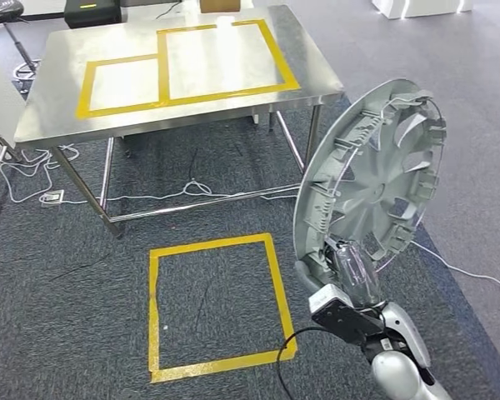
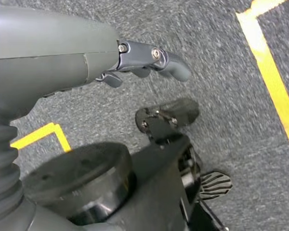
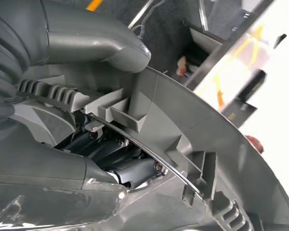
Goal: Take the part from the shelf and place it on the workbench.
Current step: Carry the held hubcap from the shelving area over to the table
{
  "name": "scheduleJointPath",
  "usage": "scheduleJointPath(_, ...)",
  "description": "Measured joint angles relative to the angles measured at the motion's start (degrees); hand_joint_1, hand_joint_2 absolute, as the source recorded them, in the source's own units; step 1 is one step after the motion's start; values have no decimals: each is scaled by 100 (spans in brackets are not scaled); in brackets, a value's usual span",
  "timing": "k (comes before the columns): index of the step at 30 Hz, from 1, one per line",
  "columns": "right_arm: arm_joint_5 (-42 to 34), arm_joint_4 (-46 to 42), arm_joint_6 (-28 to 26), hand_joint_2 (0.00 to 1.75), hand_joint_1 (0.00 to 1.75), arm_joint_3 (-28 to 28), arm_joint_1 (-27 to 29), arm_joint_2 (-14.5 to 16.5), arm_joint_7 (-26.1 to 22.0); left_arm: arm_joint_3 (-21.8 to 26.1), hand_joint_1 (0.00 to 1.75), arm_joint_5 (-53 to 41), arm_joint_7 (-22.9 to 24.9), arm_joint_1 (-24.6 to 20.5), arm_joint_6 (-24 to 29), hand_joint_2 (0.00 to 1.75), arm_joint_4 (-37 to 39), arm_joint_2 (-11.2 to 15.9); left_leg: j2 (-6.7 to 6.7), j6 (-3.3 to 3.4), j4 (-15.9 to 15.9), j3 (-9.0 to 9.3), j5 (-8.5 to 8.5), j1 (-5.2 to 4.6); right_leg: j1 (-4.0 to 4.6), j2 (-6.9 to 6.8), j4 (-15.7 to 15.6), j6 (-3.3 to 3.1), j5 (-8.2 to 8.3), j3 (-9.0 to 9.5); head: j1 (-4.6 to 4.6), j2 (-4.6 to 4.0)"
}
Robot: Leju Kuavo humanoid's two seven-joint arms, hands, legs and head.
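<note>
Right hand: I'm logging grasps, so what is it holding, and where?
The right hand holds the grey wheel cover by its lower rim, upright, with fingers on its ribbed inner side.

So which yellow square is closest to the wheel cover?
The yellow square on the floor, beside the wheel cover. The other two are taped on the table.

You see a yellow tape square [image 1: 217,304] on the grey carpet [image 1: 58,275]. White cables [image 1: 191,192] trail across the carpet. A black stool [image 1: 2,12] stands at the far left.
</note>
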Motion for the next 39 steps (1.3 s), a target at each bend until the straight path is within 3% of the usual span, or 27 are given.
scheduleJointPath(1, -8, 9, 6, 175, 159, -13, 5, 10, -4, 2, 0, -4, 1, -4, 5, 175, -3, -1, -16, -29, -16, 19, -34, 17, 19, 27, -100, -92, -97, 55, -4, 1)
scheduleJointPath(2, -13, 12, 10, 175, 159, -28, 9, 17, -3, 2, 0, -8, 1, -5, 7, 175, -2, -20, -21, -44, -61, 63, -8, 27, 61, 9, -154, -248, -139, 113, -23, 1)
scheduleJointPath(4, -18, 9, 7, 175, 159, -63, 19, 20, -3, 2, 0, -14, 1, -7, 7, 175, -1, -45, 64, -72, 23, 114, 84, 44, 98, -23, -315, -470, -52, 296, -51, 1)
scheduleJointPath(5, -15, 7, 2, 175, 159, -74, 17, 22, -7, 2, 0, -16, 1, -18, 7, 175, -1, -52, 141, -73, 273, -2, 95, 38, 103, -43, -396, -544, -26, 413, -65, 1)
scheduleJointPath(7, -14, 5, -6, 175, 159, -87, 15, 24, -14, 2, 0, -15, 1, -45, 9, 175, -2, -59, 255, -66, 1122, -563, -83, 21, 97, -90, -522, -590, -55, 621, -87, 0)
scheduleJointPath(9, -15, 5, -4, 175, 159, -88, 24, 27, -15, 3, 0, -14, 1, -25, 12, 175, -3, -56, 267, -76, 1765, -1161, -379, 14, 71, -123, -611, -562, -151, 816, -96, 1)
scheduleJointPath(10, -15, 5, -2, 175, 159, -88, 29, 28, -15, 5, 0, -14, 1, -1, 12, 175, -3, -54, 270, -81, 1819, -1331, -487, 15, 41, -131, -667, -532, -209, 935, -93, 1)
scheduleJointPath(11, -16, 5, -1, 175, 159, -88, 29, 28, -15, 8, 0, -14, 1, 22, 10, 175, -2, -53, 279, -87, 1674, -1391, -493, 17, -4, -132, -737, -487, -266, 1069, -94, 1)
scheduleJointPath(12, -15, 5, 0, 175, 159, -88, 27, 29, -15, 14, 0, -14, 1, 39, 8, 175, -2, -53, 309, -103, 1364, -1360, -359, 24, -60, -132, -820, -430, -325, 1216, -93, 1)
scheduleJointPath(15, -13, 3, 1, 175, 159, -90, 21, 30, -13, 43, 0, -14, 2, 37, 2, 175, 8, -89, 592, -164, 145, -1064, 678, 66, -158, -116, -1125, -211, -533, 1668, -157, 0)
scheduleJointPath(16, -13, -8, 0, 175, 159, -93, 19, 31, -11, 51, 0, -14, 2, 21, 1, 175, 8, -95, 669, -161, -79, -992, 842, 68, -178, -109, -1274, -128, -572, 1899, -188, -1)
scheduleJointPath(18, -12, -40, -6, 175, 159, -103, -5, 33, -16, 59, 0, -14, 2, -42, 3, 175, 2, -84, 668, -151, -145, -871, 707, 27, -229, -111, -1313, 24, -410, 2218, -195, 1)
scheduleJointPath(19, -9, -54, -5, 175, 159, -106, -28, 36, -22, 60, 0, -13, 1, -69, 4, 175, -2, -81, 616, -127, -139, -806, 597, 4, -257, -116, -1052, 58, -286, 2189, -171, -2)
scheduleJointPath(20, -6, -60, -3, 175, 159, -105, -52, 42, -27, 61, 0, -13, 1, -89, 6, 175, -3, -79, 559, -109, -121, -734, 534, -29, -252, -126, -563, 39, -248, 1926, -146, -2)
scheduleJointPath(21, -2, -59, 4, 175, 159, -103, -69, 47, -30, 65, 0, -10, 1, -94, 9, 175, -5, -76, 505, -74, -106, -663, 490, -70, -227, -137, 28, -19, -371, 1530, -93, -2)
scheduleJointPath(23, -9, -52, 14, 175, 159, -99, -44, 57, -22, 72, 0, -7, 4, -44, 12, 175, -5, -77, 429, 5, -101, -520, 479, -160, -69, -147, 1081, -186, -944, 696, -21, -1)
scheduleJointPath(24, -13, -48, 16, 175, 159, -100, -13, 57, -16, 77, 0, -5, 7, -10, 12, 175, -5, -80, 408, 53, -100, -421, 478, -215, 30, -148, 1359, -260, -1293, 363, 19, -1)
scheduleJointPath(25, -16, -44, 19, 175, 159, -101, 13, 57, -11, 79, 0, -5, 10, 18, 10, 175, -4, -85, 391, 103, -100, -303, 451, -272, 130, -148, 1448, -337, -1604, 111, 39, 0)
scheduleJointPath(26, -19, -43, 19, 175, 159, -102, 31, 57, -9, 81, 0, -5, 12, 35, 8, 175, -4, -88, 380, 150, -101, -173, 396, -328, 228, -147, 1377, -417, -1802, -77, 53, -1)
scheduleJointPath(27, -18, -43, 19, 175, 159, -103, 43, 57, -11, 83, 0, -5, 12, 38, 8, 175, -4, -91, 373, 189, -104, -36, 308, -378, 318, -146, 1173, -501, -1792, -203, 64, -1)
scheduleJointPath(28, -17, -43, 19, 175, 159, -103, 49, 57, -12, 83, 0, -5, 13, 37, 8, 175, -4, -93, 372, 215, -114, 91, 221, -416, 401, -146, 873, -595, -1482, -276, 71, -1)
scheduleJointPath(30, -15, -45, 19, 175, 159, -104, 56, 57, -17, 87, 0, -2, 14, 19, 14, 175, -4, -92, 352, 233, -127, 309, 25, -488, 513, -145, 189, -729, -464, -318, 71, -1)
scheduleJointPath(31, -15, -55, 20, 175, 159, -107, 53, 57, -17, 90, 0, 0, 17, 3, 18, 175, -6, -90, 340, 230, -135, 391, -83, -516, 531, -143, -43, -761, -79, -302, 64, -1)
scheduleJointPath(32, -16, -76, 21, 175, 159, -110, 35, 60, -16, 93, 0, 2, 20, -29, 23, 175, -9, -86, 327, 229, -89, 430, -140, -541, 529, -136, -165, -770, 91, -293, 58, -1)
scheduleJointPath(34, -13, -135, 24, 175, 159, -118, -32, 68, -15, 96, 0, 3, 29, -102, 33, 175, -19, -74, 324, 206, 223, 342, -145, -555, 488, -144, -175, -788, 167, -242, 50, -1)
scheduleJointPath(36, -6, -167, 21, 175, 159, -126, -66, 72, -22, 98, 0, 4, 36, -126, 40, 175, -25, -72, 328, 126, 925, 2, -235, -534, 457, -176, -165, -824, 323, -164, 33, -1)
scheduleJointPath(39, -9, -168, 28, 175, 159, -132, -9, 72, -21, 103, 0, 15, 45, -61, 40, 175, -25, -80, 331, 23, 1900, -729, -878, -468, 447, -175, -161, -840, 306, -25, 12, -1)
